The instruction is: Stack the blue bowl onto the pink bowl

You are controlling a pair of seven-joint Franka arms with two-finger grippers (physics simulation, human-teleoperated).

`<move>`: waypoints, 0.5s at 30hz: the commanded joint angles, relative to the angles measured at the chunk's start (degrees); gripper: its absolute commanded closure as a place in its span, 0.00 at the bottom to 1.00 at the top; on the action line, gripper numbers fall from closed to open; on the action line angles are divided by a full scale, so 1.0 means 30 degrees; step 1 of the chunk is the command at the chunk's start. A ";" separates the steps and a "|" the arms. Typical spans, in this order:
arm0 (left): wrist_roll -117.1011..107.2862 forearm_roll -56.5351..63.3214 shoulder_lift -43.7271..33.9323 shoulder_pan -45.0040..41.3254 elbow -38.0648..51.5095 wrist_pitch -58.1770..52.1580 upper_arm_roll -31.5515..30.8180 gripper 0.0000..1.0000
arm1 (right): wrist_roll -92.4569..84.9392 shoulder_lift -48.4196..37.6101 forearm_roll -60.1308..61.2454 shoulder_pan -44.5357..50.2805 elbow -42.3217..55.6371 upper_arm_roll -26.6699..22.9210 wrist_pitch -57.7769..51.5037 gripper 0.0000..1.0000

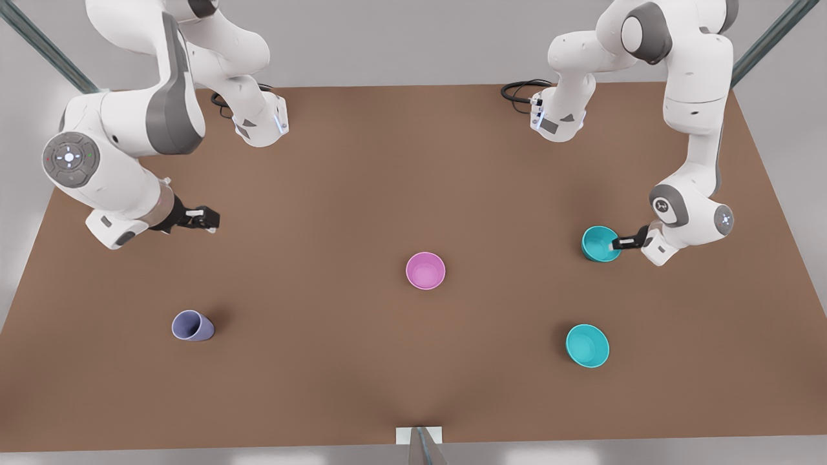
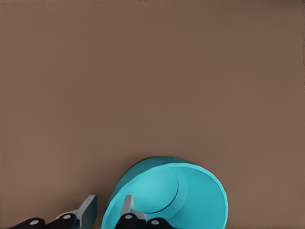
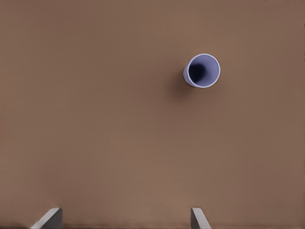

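Straddling the rim of the blue bowl (image 2: 164, 198), the left tool (image 2: 108, 212) has one finger inside the bowl and one outside its wall; the fingers are narrowly parted about the wall, and whether they already pinch it cannot be told. In the front view this tool (image 1: 615, 244) and bowl (image 1: 601, 243) sit toward the counter's (image 1: 362, 168) right edge, about midway between far and near edges. The bowl looks tilted, its mouth turned partly sideways. It holds nothing.

Judgement: a thin plastic bowl, light and stiff, with a smooth wall likely to slip; the rim, as now approached, is the sensible hold.

The pink bowl (image 1: 425, 270) stands upright and empty near the counter's middle, well apart from the blue bowl. A second teal bowl (image 1: 587, 345), also empty, sits nearer the front edge on the right side.

The right tool (image 1: 205, 218) waits, spread wide and holding nothing, above the counter's left side. A lavender cup (image 3: 202, 70) stands empty toward the near left corner.
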 commanded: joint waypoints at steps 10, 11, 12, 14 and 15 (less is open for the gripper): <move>-0.6468 -0.0030 -0.4379 -0.6073 0.0149 -0.2070 -0.0057 0.79 | -0.4322 0.0320 -0.1076 -0.0041 0.0194 -0.0181 -0.1091 0.00; -0.9282 -0.0030 -0.4321 -0.7246 0.0587 -0.2070 -0.0407 0.79 | -0.4322 0.0379 -0.1076 -0.0041 0.0194 -0.0181 -0.1091 0.00; -1.2122 0.0029 -0.3560 -0.7804 0.1816 -0.2070 -0.1344 0.79 | -0.4322 0.0408 -0.1076 -0.0041 0.0194 -0.0181 -0.1091 0.00; -1.7544 0.0146 -0.2008 -0.9325 0.4453 -0.2070 -0.2430 0.79 | -0.4322 0.0408 -0.1076 -0.0070 0.0194 -0.0181 -0.1091 0.00; -1.9186 0.0146 -0.0895 -1.0205 0.5917 -0.2070 -0.2430 0.79 | -0.4322 0.0408 -0.1076 -0.0071 0.0223 -0.0210 -0.1091 0.00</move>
